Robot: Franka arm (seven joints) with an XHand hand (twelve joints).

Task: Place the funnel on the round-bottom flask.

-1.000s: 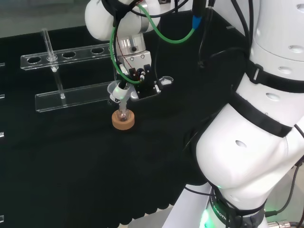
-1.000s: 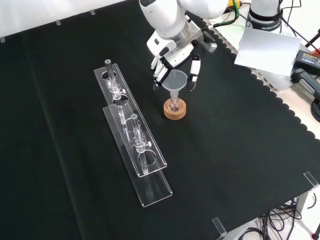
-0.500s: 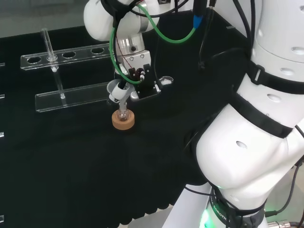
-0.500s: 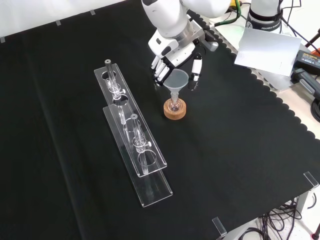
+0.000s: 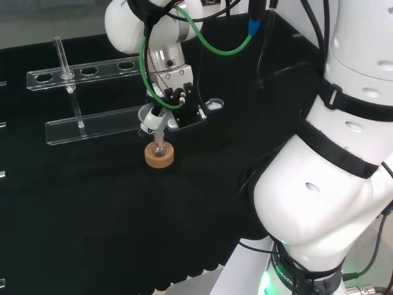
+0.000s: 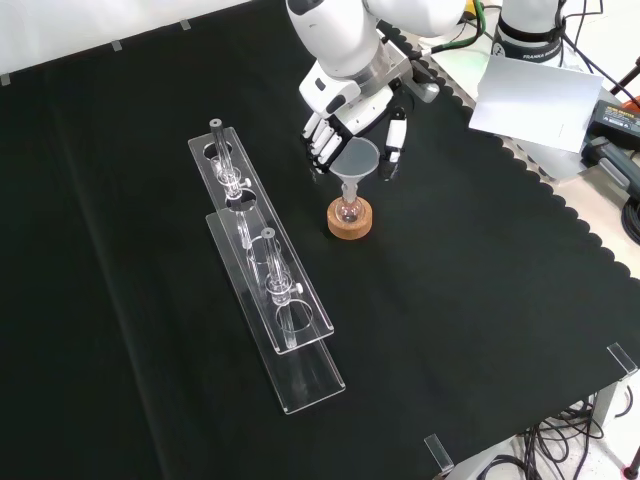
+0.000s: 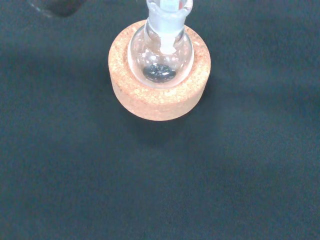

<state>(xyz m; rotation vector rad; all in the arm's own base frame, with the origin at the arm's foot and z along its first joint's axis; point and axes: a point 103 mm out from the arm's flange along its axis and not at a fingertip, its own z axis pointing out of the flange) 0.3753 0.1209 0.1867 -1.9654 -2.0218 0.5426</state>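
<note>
A small round-bottom flask (image 6: 349, 209) stands in a cork ring (image 6: 349, 230) near the middle of the cloth. The grey funnel (image 6: 356, 158) stands over it, its stem down in the flask's neck. My hand (image 6: 350, 100) comes from above, fingers (image 6: 320, 142) on one side of the funnel's cone and thumb on the other, curled round it. In the head view the funnel (image 5: 149, 115) leans a little over the flask (image 5: 159, 147), under my hand (image 5: 178, 101). In the wrist view the flask (image 7: 161, 57) on its cork ring (image 7: 160, 102) has the pale stem inside its neck.
One long clear two-tier rack with upright glass tubes stands left of the flask in the front view, and farther off in the head view (image 5: 92, 126). A sheet of paper (image 6: 530, 95) lies beyond the cloth's scalloped edge at top right.
My hand has shifted slightly, to the right in the front view and to the left in the head view, and the funnel's cone has moved with it. The flask and ring have stayed put.
</note>
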